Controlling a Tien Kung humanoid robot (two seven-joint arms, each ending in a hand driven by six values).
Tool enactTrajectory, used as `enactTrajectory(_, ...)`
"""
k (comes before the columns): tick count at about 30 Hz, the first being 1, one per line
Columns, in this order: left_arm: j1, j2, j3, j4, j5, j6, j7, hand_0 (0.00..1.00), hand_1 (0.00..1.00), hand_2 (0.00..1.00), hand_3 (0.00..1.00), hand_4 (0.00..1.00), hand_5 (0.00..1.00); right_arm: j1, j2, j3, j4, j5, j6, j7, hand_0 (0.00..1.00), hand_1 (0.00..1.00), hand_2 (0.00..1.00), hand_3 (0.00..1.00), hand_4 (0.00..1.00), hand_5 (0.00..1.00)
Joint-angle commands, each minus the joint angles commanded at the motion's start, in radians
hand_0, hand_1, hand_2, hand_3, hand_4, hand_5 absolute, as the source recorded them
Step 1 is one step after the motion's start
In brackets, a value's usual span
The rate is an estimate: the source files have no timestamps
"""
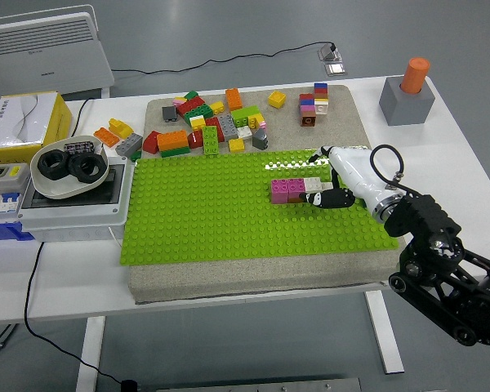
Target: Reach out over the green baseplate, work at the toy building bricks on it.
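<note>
The green baseplate (204,212) lies on a grey mat in the middle of the table. On its right part stands a short row of bricks (296,190): two pink ones, then a white one over a dark one at the right end. My right hand (318,176), white with black fingertips, reaches in from the right and straddles that end. Its thumb (325,199) hovers in front of the end brick, and its forefinger (317,154) points left well behind the row. The fingers are spread and grasp nothing. My left arm is out of view.
A heap of loose bricks (208,124) lies on the mat behind the baseplate, with a small stack (314,103) at the back right. A grey block with an orange peg (408,94) stands far right. A white bowl with black rings (69,170) sits on a grey box at the left.
</note>
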Motion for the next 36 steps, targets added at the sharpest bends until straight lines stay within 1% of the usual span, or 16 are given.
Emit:
enactTrajectory(4,0.001,0.001,0.003,0.0,-0.006,0.0,-0.001,0.715,0.592,0.502,0.567,0.412,0.365,-0.057,-0.009,0.068,0.017,0.092,-0.081,0.083,0.062,0.047,0.182,0.662,0.75,0.278)
enactTrajectory(5,0.0,0.001,0.004,0.0,-0.005,0.0,0.0,0.715,0.592,0.502,0.568,0.412,0.365,-0.077,-0.007,0.087,0.014,0.116,-0.105,0.105,0.069,0.053,0.193,0.666,0.7,0.203)
enactTrajectory(6,-0.001,0.001,0.004,0.0,-0.005,-0.001,0.0,0.715,0.592,0.502,0.568,0.412,0.365,-0.094,-0.004,0.104,0.011,0.136,-0.125,0.122,0.069,0.053,0.193,0.666,0.7,0.203)
enactTrajectory(8,-0.001,0.001,0.008,0.0,-0.007,-0.001,0.002,0.715,0.592,0.502,0.568,0.412,0.365,-0.136,0.002,0.145,0.002,0.166,-0.172,0.146,0.069,0.053,0.193,0.666,0.7,0.203)
enactTrajectory(10,0.0,0.0,0.012,0.0,-0.013,0.001,0.003,0.715,0.592,0.502,0.568,0.412,0.365,-0.166,0.004,0.169,-0.003,0.162,-0.198,0.152,0.069,0.053,0.193,0.666,0.7,0.203)
enactTrajectory(11,0.0,0.0,0.015,0.0,-0.017,0.001,0.004,0.715,0.593,0.5,0.567,0.411,0.37,-0.184,0.004,0.177,-0.008,0.166,-0.21,0.156,0.117,0.094,0.244,0.673,0.675,0.176)
enactTrajectory(13,-0.001,0.001,0.021,0.0,-0.022,0.001,0.007,0.715,0.593,0.5,0.567,0.411,0.37,-0.214,0.003,0.174,-0.021,0.194,-0.239,0.178,0.117,0.094,0.244,0.673,0.675,0.176)
enactTrajectory(16,-0.003,0.001,0.028,0.0,-0.022,0.002,0.011,0.715,0.593,0.5,0.567,0.411,0.37,-0.236,0.006,0.146,-0.035,0.264,-0.285,0.233,0.117,0.094,0.244,0.673,0.675,0.176)
enactTrajectory(17,-0.004,0.001,0.029,0.0,-0.022,0.003,0.013,0.715,0.592,0.5,0.564,0.406,0.376,-0.241,0.013,0.143,-0.037,0.295,-0.294,0.258,0.108,0.099,0.247,0.673,0.638,0.217)
enactTrajectory(19,-0.004,0.001,0.033,0.0,-0.022,0.004,0.015,0.715,0.592,0.5,0.564,0.406,0.376,-0.249,0.033,0.136,-0.038,0.357,-0.302,0.31,0.108,0.099,0.247,0.673,0.638,0.217)
enactTrajectory(21,-0.004,0.0,0.034,0.0,-0.019,0.003,0.017,0.715,0.592,0.5,0.564,0.406,0.376,-0.254,0.052,0.116,-0.03,0.414,-0.298,0.362,0.108,0.099,0.247,0.673,0.638,0.217)
enactTrajectory(22,-0.004,-0.001,0.035,0.0,-0.017,0.003,0.018,0.715,0.592,0.5,0.564,0.406,0.376,-0.254,0.057,0.108,-0.025,0.436,-0.295,0.384,0.108,0.099,0.247,0.673,0.638,0.217)
enactTrajectory(23,-0.004,-0.001,0.036,0.0,-0.014,0.002,0.02,0.715,0.592,0.501,0.564,0.404,0.378,-0.254,0.059,0.103,-0.021,0.463,-0.293,0.41,0.123,0.108,0.248,0.673,0.608,0.237)
enactTrajectory(26,-0.006,0.002,0.041,0.0,-0.012,-0.001,0.023,0.715,0.592,0.501,0.564,0.404,0.378,-0.254,0.055,0.104,-0.019,0.522,-0.293,0.458,0.123,0.108,0.248,0.673,0.608,0.237)
enactTrajectory(33,-0.009,0.006,0.048,0.0,-0.012,-0.009,0.028,0.715,0.593,0.503,0.564,0.405,0.374,-0.257,0.055,0.095,-0.026,0.559,-0.292,0.474,0.126,0.113,0.249,0.67,0.597,0.248)
enactTrajectory(36,-0.011,0.006,0.046,0.0,-0.005,-0.012,0.031,0.715,0.594,0.503,0.564,0.404,0.372,-0.248,0.045,0.103,-0.033,0.558,-0.291,0.465,0.124,0.112,0.248,0.67,0.574,0.254)
